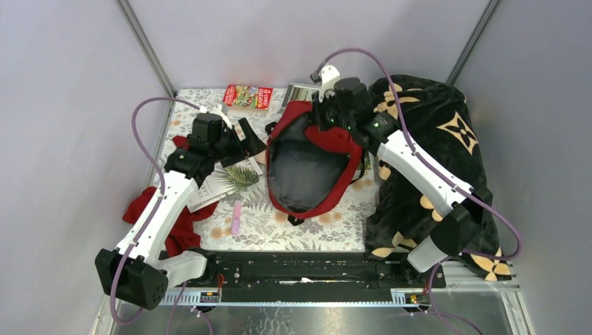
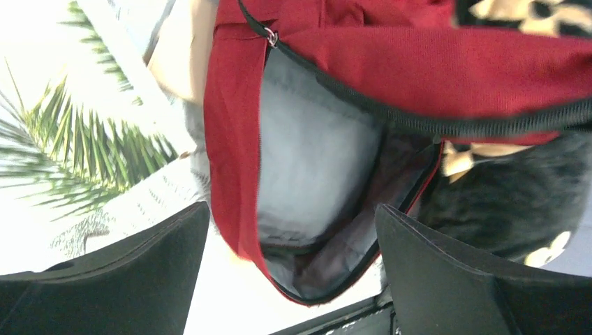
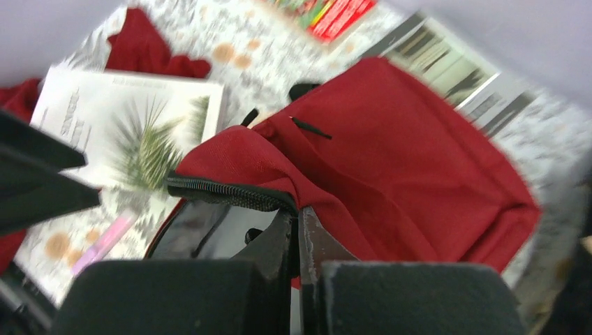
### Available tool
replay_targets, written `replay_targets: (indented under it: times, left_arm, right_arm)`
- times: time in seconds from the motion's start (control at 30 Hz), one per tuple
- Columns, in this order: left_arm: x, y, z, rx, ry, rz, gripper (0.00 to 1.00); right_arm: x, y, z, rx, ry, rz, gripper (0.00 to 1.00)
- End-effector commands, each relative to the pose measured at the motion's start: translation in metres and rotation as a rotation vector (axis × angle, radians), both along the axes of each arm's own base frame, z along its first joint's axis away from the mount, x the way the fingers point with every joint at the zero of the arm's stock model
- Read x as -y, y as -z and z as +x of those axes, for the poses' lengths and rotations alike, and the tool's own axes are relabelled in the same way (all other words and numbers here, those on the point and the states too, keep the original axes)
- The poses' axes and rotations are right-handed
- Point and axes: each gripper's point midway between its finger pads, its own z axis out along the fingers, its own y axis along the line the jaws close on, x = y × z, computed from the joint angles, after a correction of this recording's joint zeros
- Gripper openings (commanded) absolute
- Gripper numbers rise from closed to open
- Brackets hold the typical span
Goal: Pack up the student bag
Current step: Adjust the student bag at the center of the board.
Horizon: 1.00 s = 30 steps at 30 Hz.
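Observation:
The student bag [image 1: 328, 139], dark red with black zippers, lies mid-table with its mouth gaping and the grey lining [image 1: 300, 171] showing. My right gripper [image 1: 327, 117] is at the bag's far rim, shut on the zipper edge and holding that flap up; in the right wrist view its jaws [image 3: 299, 218] pinch the black zipper band [image 3: 223, 192]. My left gripper [image 1: 250, 143] hovers just left of the bag, open and holding nothing. In the left wrist view its fingers [image 2: 105, 279] frame the bag's opening [image 2: 314, 174].
A white booklet with a palm leaf [image 1: 227, 180] lies under the left gripper. A pink pen [image 1: 237, 216] lies nearer the front. A red cloth [image 1: 150, 209] is at the left edge. A red book [image 1: 248, 96] and a magazine [image 1: 300, 92] lie at the back. A black flowered blanket [image 1: 433, 139] fills the right.

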Motion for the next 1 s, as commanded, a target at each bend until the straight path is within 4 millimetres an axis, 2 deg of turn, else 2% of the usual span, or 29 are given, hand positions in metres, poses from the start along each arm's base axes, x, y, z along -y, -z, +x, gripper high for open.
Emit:
replay_targets:
  times: [0.0,0.13,0.2,0.33,0.4,0.5,0.53,0.57,0.67,0.7,0.73,0.8,0.83,0.87,0.97]
  left_arm:
    - [0.002,0.060,-0.018,-0.160,0.037,0.018,0.96]
    - [0.019,0.105,-0.041,-0.265,0.078,0.025,0.96]
    - [0.026,0.122,-0.051,-0.301,0.085,0.037,0.95]
    - [0.027,0.148,-0.062,-0.355,0.045,0.060,0.92]
    - [0.029,0.153,-0.061,-0.357,0.032,0.046,0.89]
    - [0.043,0.150,-0.053,-0.336,0.058,-0.025,0.83]
    - [0.048,0.151,-0.050,-0.330,0.066,-0.048,0.80]
    - [0.053,0.152,-0.046,-0.335,0.070,-0.066,0.72]
    - [0.067,0.146,-0.035,-0.326,0.099,-0.116,0.37]
    - [0.071,0.140,-0.032,-0.311,0.106,-0.127,0.24]
    - [0.073,0.135,-0.028,-0.297,0.113,-0.133,0.14]
    - [0.075,0.122,-0.022,-0.269,0.122,-0.130,0.00]
    - [0.075,0.116,-0.018,-0.258,0.122,-0.123,0.00]
    - [0.076,0.110,-0.016,-0.247,0.128,-0.120,0.00]
    - [0.080,0.097,-0.010,-0.234,0.152,-0.115,0.00]
  right_arm:
    - [-0.011,0.039,-0.045,-0.148,-0.120,0.078,0.00]
    - [-0.011,0.096,-0.061,-0.325,-0.091,0.087,0.00]
    - [-0.010,0.111,-0.063,-0.367,-0.065,0.089,0.00]
    - [-0.010,0.117,-0.065,-0.388,-0.060,0.090,0.00]
    - [-0.010,0.116,-0.066,-0.387,-0.068,0.088,0.00]
    - [-0.010,0.122,-0.072,-0.407,-0.096,0.069,0.00]
    - [-0.010,0.124,-0.076,-0.412,-0.113,0.064,0.00]
    - [-0.009,0.127,-0.080,-0.412,-0.133,0.055,0.00]
    - [-0.006,0.137,-0.091,-0.419,-0.164,0.033,0.00]
    - [-0.007,0.141,-0.097,-0.431,-0.189,0.028,0.06]
    - [-0.007,0.145,-0.102,-0.442,-0.207,0.014,0.22]
    - [-0.008,0.152,-0.113,-0.468,-0.256,-0.016,0.73]
    - [-0.010,0.154,-0.117,-0.469,-0.271,-0.029,0.90]
    - [-0.011,0.157,-0.121,-0.468,-0.290,-0.039,0.98]
    - [-0.021,0.161,-0.131,-0.450,-0.335,-0.055,1.00]
